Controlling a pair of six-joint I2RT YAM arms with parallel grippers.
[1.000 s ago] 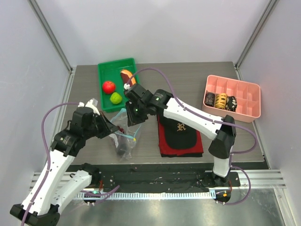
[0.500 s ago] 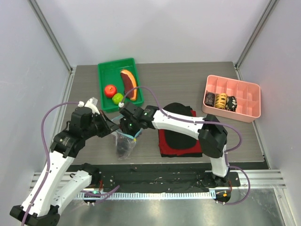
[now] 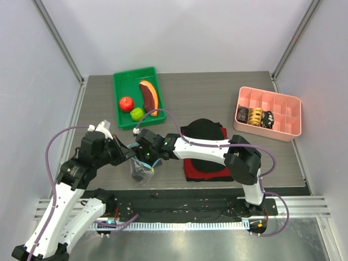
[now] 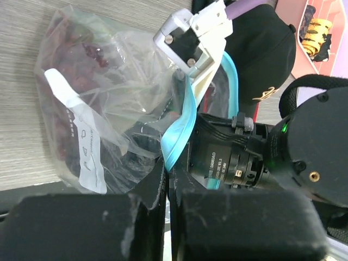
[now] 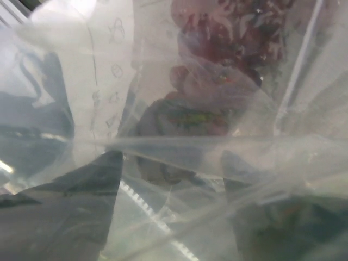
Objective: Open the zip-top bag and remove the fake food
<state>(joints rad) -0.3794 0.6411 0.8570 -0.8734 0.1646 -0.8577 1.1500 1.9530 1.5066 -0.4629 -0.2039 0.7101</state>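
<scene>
At seven o'clock on the worktop [image 3: 217, 92], my left gripper [image 4: 167, 182] pinches the zip-top bag [image 3: 142, 169]; my right gripper [image 3: 145, 158], down from the eleven-o'clock tray [image 3: 128, 83], gapes inside; one grape bunch [image 4: 69, 61] bagged; one apple [image 3: 126, 103], melon slice [image 3: 148, 96], green piece [image 3: 137, 113] trayed.

Left arm [image 3: 65, 187] and right arm [image 3: 204, 148]: white link shells, black joint housings. A purple cable [image 3: 49, 148] loops off each. Right wrist motor [image 4: 217, 160] is a black cylinder with white print and a lit green LED [image 4: 284, 128]. Right camera mount is white, angular, two screw heads. Left fingers [image 4: 228, 223] are black, rough-edged.
</scene>
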